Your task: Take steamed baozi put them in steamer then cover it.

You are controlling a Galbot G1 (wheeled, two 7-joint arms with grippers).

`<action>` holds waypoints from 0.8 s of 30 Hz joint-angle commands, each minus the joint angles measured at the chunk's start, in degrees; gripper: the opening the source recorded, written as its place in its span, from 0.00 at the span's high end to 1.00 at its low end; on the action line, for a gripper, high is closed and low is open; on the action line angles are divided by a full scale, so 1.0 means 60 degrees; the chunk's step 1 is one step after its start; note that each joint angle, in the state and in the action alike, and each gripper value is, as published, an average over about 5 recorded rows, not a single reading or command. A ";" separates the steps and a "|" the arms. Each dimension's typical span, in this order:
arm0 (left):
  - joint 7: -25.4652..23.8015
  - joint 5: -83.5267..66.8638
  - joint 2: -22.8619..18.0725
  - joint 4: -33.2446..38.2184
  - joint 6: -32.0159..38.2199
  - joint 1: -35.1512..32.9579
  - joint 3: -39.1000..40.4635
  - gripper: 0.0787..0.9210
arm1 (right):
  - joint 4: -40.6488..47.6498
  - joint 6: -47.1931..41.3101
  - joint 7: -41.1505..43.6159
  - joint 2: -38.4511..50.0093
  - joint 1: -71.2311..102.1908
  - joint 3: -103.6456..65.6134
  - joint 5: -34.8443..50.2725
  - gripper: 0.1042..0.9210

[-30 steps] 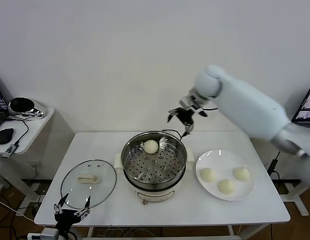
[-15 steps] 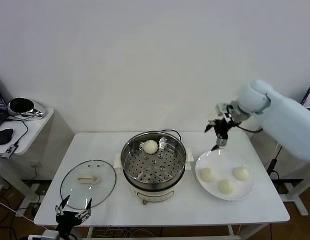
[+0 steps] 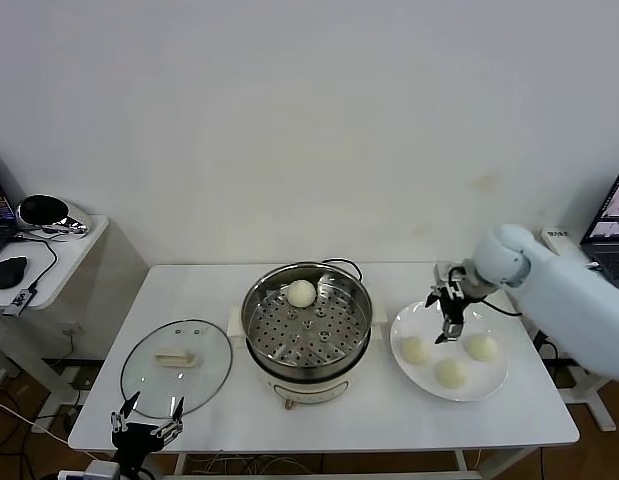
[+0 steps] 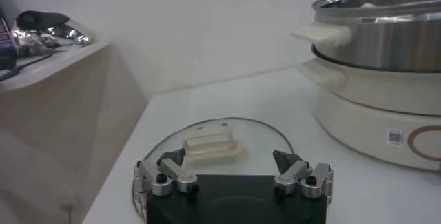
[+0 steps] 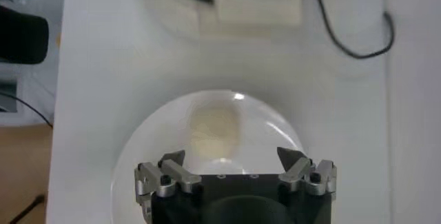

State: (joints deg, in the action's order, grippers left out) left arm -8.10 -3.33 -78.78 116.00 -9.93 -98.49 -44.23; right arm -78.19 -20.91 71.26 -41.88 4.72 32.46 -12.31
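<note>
Our right gripper point(image 3: 448, 321) hangs with its jaws spread wide and empty over the flat white round plate point(image 3: 494, 377), poised above the nearest of three cream-white steamed buns point(image 3: 416, 349) so it can drop onto one. A fourth bun point(image 3: 302, 293) already sits on the perforated tray of the shiny stainless-steel steamer pot point(image 3: 307, 318), uncovered to take the rest. Our left gripper point(image 4: 233, 175), jaws also wide and empty, waits near the clear glass lid point(image 4: 212, 143) lying flat on the white table point(image 3: 509, 420), ready for covering.
</note>
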 commanded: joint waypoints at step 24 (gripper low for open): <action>-0.0026 0.0037 -0.0005 -0.0452 -0.0018 0.0190 0.0012 0.12 | 0.1811 0.0590 -0.0579 -0.1456 0.0839 -0.0206 -0.1205 0.12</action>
State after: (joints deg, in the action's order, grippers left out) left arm -8.27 -3.12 -78.85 113.40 -10.06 -97.32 -44.15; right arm -69.08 -17.66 68.26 -49.58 9.39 31.30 -18.83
